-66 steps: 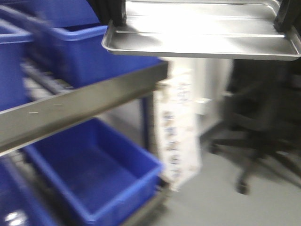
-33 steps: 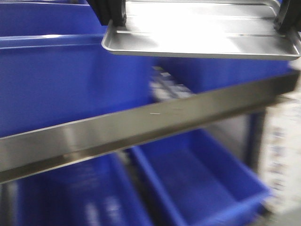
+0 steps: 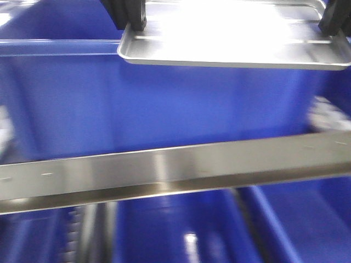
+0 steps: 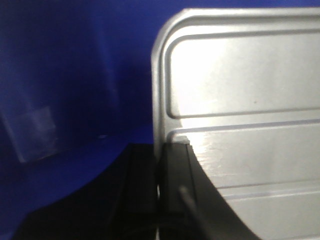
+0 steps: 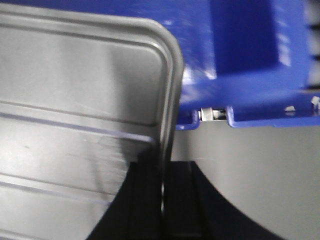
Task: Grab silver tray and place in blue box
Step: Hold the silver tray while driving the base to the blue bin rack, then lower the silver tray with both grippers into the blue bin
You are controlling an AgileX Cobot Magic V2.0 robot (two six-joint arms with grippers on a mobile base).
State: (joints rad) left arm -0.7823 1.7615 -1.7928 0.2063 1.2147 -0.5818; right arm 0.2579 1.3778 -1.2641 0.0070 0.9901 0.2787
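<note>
CARRIED, NOT YET DELIVERED: The silver tray (image 3: pixel 230 38) hangs level between the robot's two grippers, clear of any surface. The broad wall of the blue box (image 3: pixel 164 104) stands just below and beyond them.

The grab looks complete. What appears to remain is to bring the tray over the box's opening, lower it inside and let go. The blurred front view does not settle whether the tray is already over the box's mouth.

The left gripper (image 4: pixel 159 185) is clamped on one short rim of the tray, close to a corner. One finger sits over the lip on the inside and the other on the outside. Deep blue plastic fills the view beyond it.

The right gripper (image 5: pixel 163 195) pinches the opposite rim the same way, its jaws drawn nearly together with only the thin rolled steel edge between them. Past it are more blue plastic and the grey floor (image 5: pixel 250 190).

A steel shelf rail (image 3: pixel 175 170) runs across beneath both grippers, and the lower blue crates (image 3: pixel 175 230) sit under that.
</note>
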